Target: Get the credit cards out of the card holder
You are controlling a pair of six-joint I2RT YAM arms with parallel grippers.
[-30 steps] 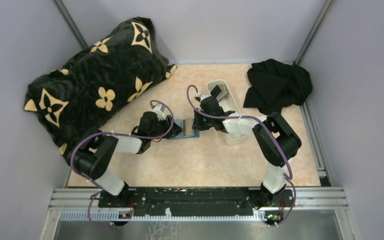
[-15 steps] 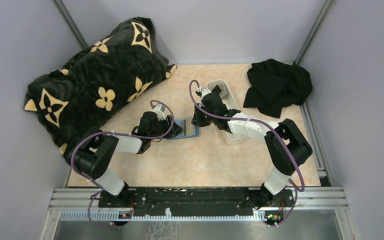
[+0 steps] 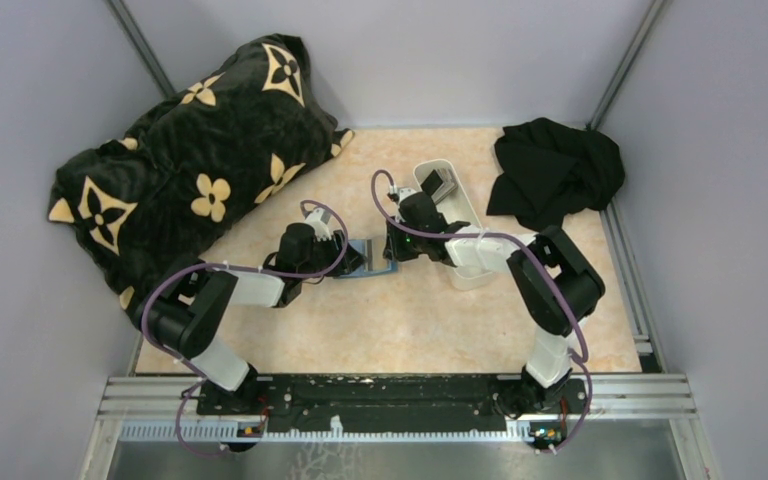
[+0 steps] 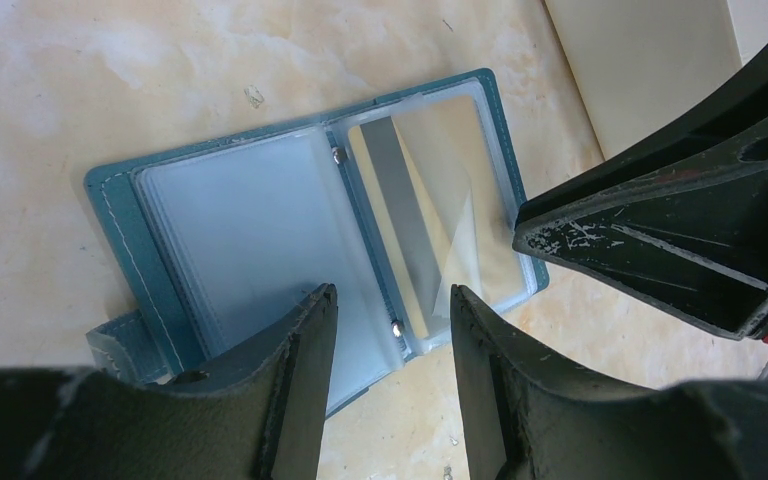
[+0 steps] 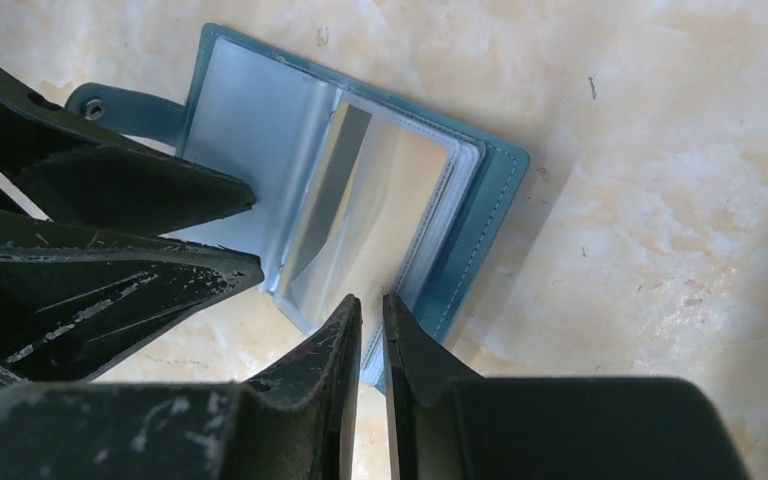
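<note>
— Grippers first: left one?
— Left gripper (image 4: 392, 300) half open, fingers down over the near edge of the card holder (image 4: 250, 230), its spine fold between the tips. Not clamped on anything I can see.
— Right?
— Right gripper (image 5: 370, 305) nearly closed, only a thin slit. Tips sit at the edge of the clear sleeve stack on the opposite page. Something pale in the slit; sleeve or card, can't tell.
— Holder itself?
— Open flat, inside up, on the table (image 3: 410, 320) between the two grippers. Teal cover, snap tab sticking out by the left gripper. One credit card (image 4: 415, 215) in the top sleeve of the page nearer the right gripper: tan face, silver band, glare over it.
— Around it?
— White tray (image 3: 463, 208) partly under the right arm, dark cards (image 3: 438, 185) at its far end. Black cloth (image 3: 555, 175) in the far right corner, black pillow with gold flowers (image 3: 190, 160) far left.
</note>
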